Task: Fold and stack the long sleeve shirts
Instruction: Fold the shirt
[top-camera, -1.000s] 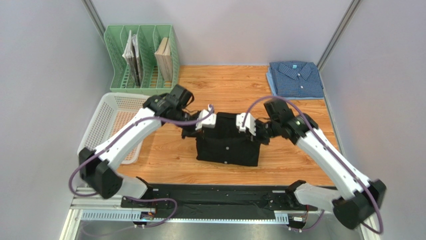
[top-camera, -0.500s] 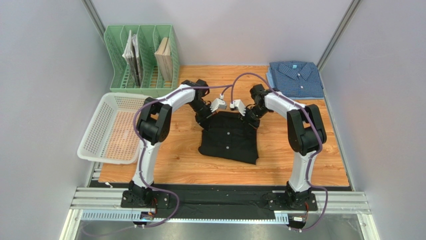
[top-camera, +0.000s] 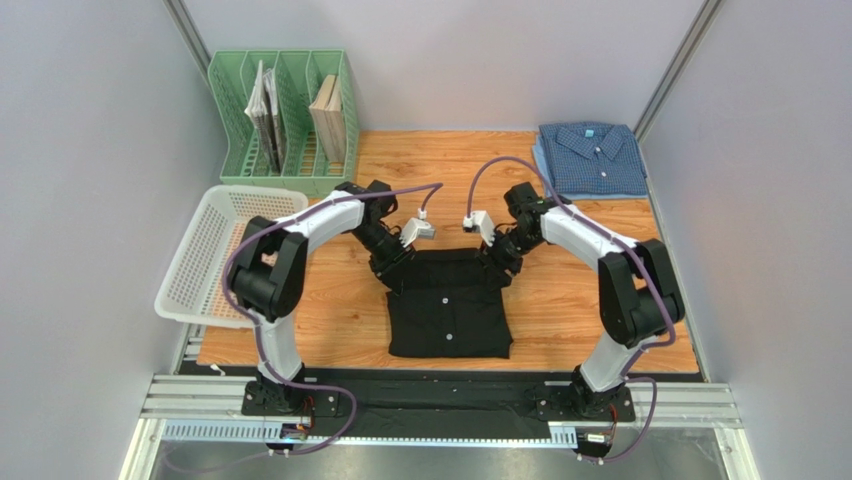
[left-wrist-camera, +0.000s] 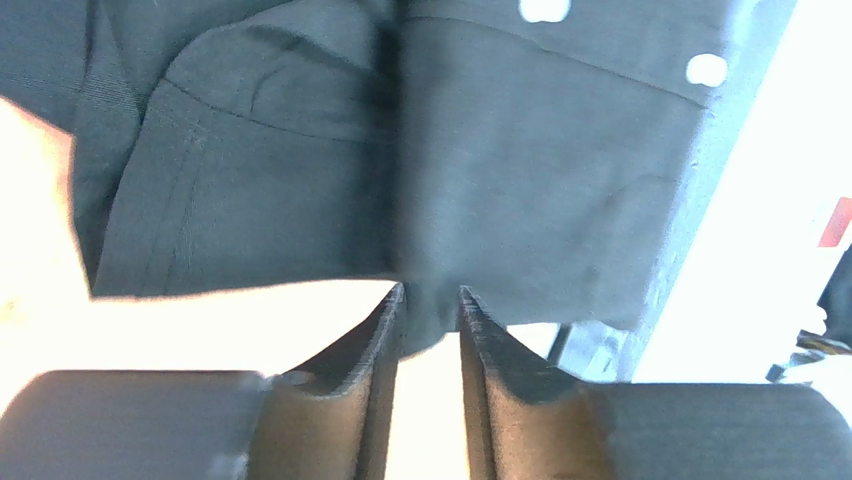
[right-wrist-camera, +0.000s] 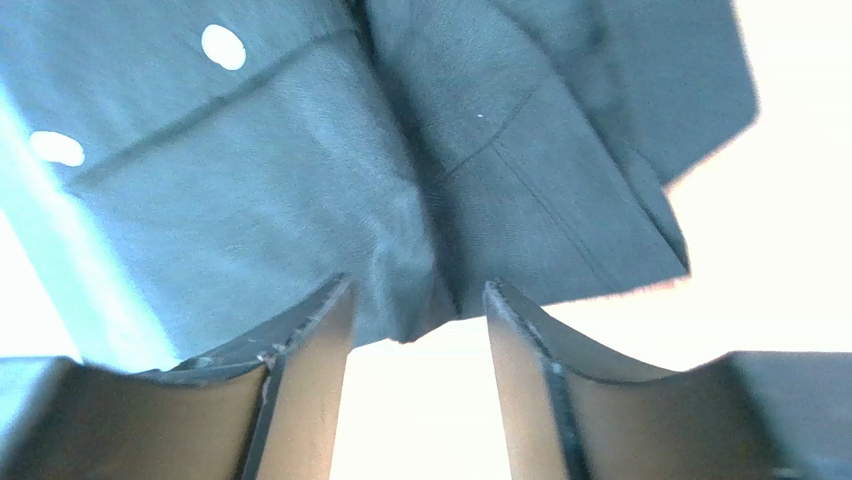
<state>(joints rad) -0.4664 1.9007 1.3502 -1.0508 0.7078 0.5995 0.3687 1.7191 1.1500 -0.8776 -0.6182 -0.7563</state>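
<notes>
The black long sleeve shirt (top-camera: 450, 315) lies folded in a rectangle at the middle of the wooden table, white buttons up. My left gripper (top-camera: 397, 272) is low at its far left corner, my right gripper (top-camera: 495, 265) at its far right corner. In the left wrist view the gripper (left-wrist-camera: 430, 300) stands narrowly open, a fold of the black shirt (left-wrist-camera: 300, 170) still between its tips. In the right wrist view the gripper (right-wrist-camera: 415, 290) is wider open, a tip of black cloth (right-wrist-camera: 300, 170) hanging loose in the gap. The blue checked shirt (top-camera: 590, 160) lies folded at the far right corner.
A green file rack (top-camera: 285, 120) with booklets stands at the far left. A white mesh basket (top-camera: 215, 255) sits on the left part of the table (top-camera: 350, 320), beside the left arm. Grey walls close in both sides.
Both grippers came down with the shirt's far corners, laid it square and flat, then parted their jaws; they were shut on the cloth before.
</notes>
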